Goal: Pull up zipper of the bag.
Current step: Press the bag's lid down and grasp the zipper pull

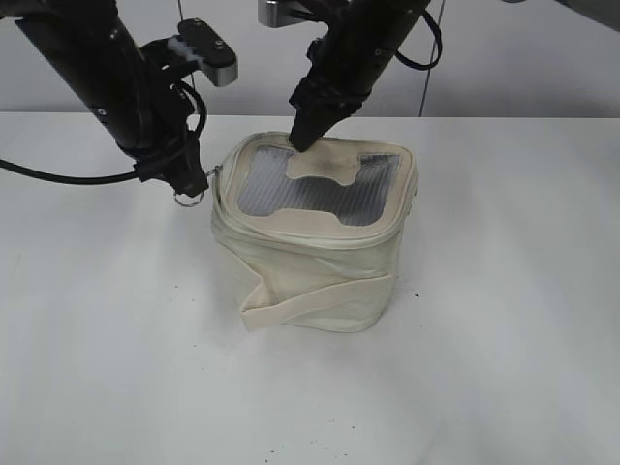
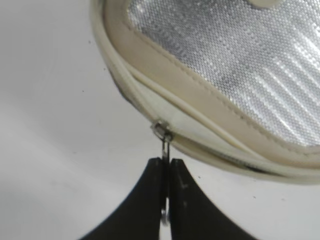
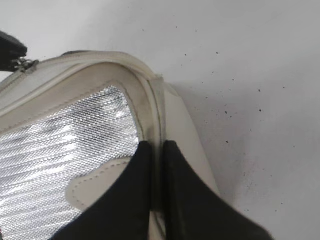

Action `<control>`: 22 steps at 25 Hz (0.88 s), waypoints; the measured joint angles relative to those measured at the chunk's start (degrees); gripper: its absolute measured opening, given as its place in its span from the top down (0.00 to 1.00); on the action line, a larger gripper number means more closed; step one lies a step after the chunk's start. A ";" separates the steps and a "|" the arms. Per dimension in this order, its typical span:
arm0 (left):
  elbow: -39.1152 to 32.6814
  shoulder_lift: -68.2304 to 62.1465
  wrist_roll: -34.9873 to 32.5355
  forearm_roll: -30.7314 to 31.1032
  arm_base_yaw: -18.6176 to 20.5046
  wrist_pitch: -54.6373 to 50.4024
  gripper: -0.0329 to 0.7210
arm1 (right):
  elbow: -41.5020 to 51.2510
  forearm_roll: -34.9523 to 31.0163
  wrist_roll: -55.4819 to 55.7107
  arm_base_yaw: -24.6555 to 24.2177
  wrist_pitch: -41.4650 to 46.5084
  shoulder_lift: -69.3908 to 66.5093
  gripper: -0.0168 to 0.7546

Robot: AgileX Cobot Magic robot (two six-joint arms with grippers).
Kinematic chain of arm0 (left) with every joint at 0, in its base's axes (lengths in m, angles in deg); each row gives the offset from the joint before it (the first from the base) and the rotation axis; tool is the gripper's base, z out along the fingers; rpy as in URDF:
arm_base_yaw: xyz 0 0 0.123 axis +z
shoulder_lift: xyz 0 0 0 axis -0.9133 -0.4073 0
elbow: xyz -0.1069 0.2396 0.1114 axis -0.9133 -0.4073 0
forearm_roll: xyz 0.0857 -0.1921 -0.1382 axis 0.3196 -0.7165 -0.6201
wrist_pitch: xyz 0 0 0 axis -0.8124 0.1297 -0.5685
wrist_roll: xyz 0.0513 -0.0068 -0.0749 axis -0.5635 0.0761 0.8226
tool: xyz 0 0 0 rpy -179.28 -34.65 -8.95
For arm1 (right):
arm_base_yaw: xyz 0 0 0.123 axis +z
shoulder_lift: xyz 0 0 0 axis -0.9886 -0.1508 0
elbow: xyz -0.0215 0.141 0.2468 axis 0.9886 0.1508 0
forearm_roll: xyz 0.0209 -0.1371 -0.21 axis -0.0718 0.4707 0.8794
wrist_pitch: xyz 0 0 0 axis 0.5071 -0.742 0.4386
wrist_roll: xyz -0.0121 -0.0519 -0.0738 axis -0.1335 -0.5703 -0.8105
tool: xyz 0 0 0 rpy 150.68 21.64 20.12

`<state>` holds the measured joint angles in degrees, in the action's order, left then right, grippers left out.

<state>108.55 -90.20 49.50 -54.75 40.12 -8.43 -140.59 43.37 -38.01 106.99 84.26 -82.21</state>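
Bag (image 1: 310,257) sits upright near the middle of the white table (image 1: 504,368), a little toward the far edge. Grey ribbed top panel (image 1: 291,189) faces up, with a cream patch (image 1: 325,167) across it. Wide strap (image 1: 310,305) wraps the near side, low down, slanting.

Zipper (image 2: 200,131) runs round the top rim. Its slider (image 2: 161,130) is at the bag's left corner, with a silver ring pull (image 1: 190,197) sticking out sideways over the table.

Left gripper (image 2: 166,165): jaws clenched on the pull's metal link, just outside the rim corner. In the exterior view the ring hangs below the fingertips. Track to the right of the slider looks open in the left wrist view; the stretch on the other side is not clear.

Right gripper (image 3: 157,150): jaws pressed together, tips down on the far rim of the bag's top, where the cream border meets the panel. Whether they pinch any fabric I cannot tell.
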 joint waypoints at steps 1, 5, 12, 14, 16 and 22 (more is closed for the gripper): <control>0.05 0.13 1.38 -0.27 0.00 -1.40 0.95 | 0.00 0.00 0.06 0.00 0.00 0.00 0.93; 0.40 0.23 6.40 -0.84 -0.18 -7.08 0.95 | 0.00 -0.14 0.46 0.06 0.00 0.00 0.93; -4.76 2.87 9.96 -5.80 -0.22 -10.35 0.95 | 0.00 -0.36 1.03 0.18 0.00 0.00 0.93; -8.35 4.93 10.30 -8.55 -0.50 -8.32 0.95 | 0.00 -0.54 1.16 0.23 0.00 0.00 0.93; -12.30 7.77 11.65 -9.77 -1.87 -4.28 0.95 | 0.00 -0.60 1.22 0.23 0.05 0.00 0.93; -17.65 12.25 18.41 -11.32 -10.27 5.66 0.95 | 0.00 -0.16 1.32 0.23 0.05 0.00 0.93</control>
<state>90.90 -77.95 67.91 -66.07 29.85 -2.77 -140.59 43.21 -36.69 107.21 84.31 -82.21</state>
